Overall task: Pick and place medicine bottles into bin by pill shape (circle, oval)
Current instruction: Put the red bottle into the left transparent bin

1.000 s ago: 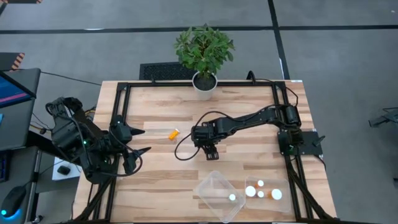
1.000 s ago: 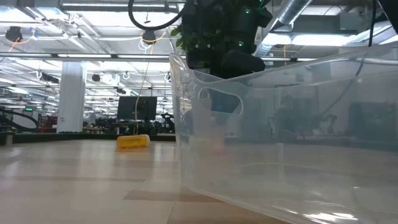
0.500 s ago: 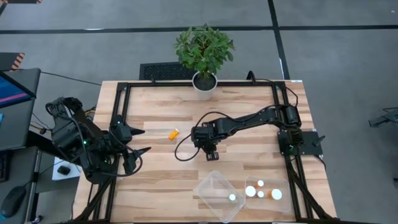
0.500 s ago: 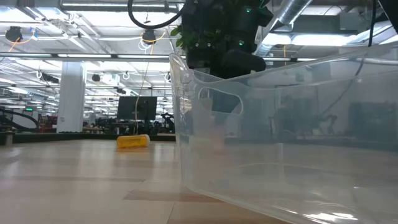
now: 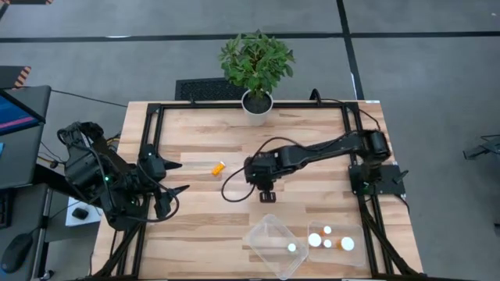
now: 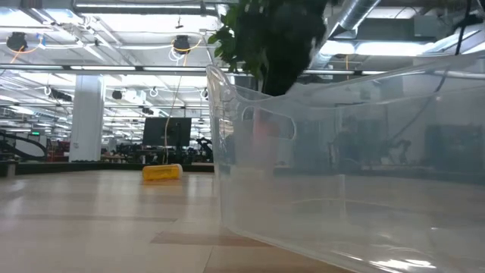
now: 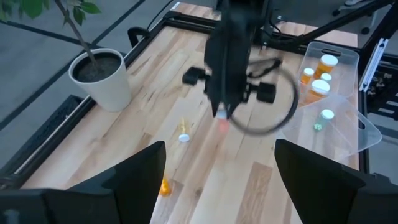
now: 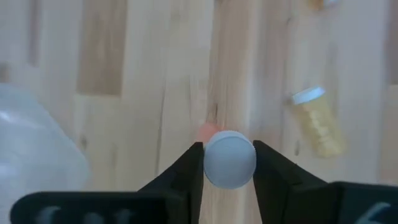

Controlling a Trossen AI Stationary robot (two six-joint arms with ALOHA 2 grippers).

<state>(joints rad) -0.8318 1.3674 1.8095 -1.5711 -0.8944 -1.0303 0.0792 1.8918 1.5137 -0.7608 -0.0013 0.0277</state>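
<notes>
My right gripper (image 5: 267, 196) hangs over the middle of the table, shut on a small medicine bottle with a white cap (image 8: 229, 158). In the left wrist view the bottle (image 7: 221, 116) shows under the dark fingers. A yellowish bottle with a white cap (image 5: 218, 167) lies on its side on the wood to the left; it also shows in the right wrist view (image 8: 317, 122) and the low view (image 6: 161, 173). My left gripper (image 5: 181, 189) waits open at the table's left side, with nothing between its fingers (image 7: 140, 171). My right gripper pinches the bottle between its two fingers, one on each side, at or just under the white cap (image 8: 229, 158). The fingers come from above, pointing steeply down. The bottle stands upright, cap up, its lower end (image 7: 221, 126) clear of the table.
Two clear plastic bins stand at the near right: one (image 5: 266, 234) holds a white-capped bottle, the other (image 5: 353, 231) holds several bottles. The bin wall (image 6: 341, 167) fills the right part of the low view. A potted plant (image 5: 256, 69) stands at the far edge.
My right gripper has shut on the white-capped bottle, then risen and shifted a little toward the near edge, lifting the bottle clear of the table.
</notes>
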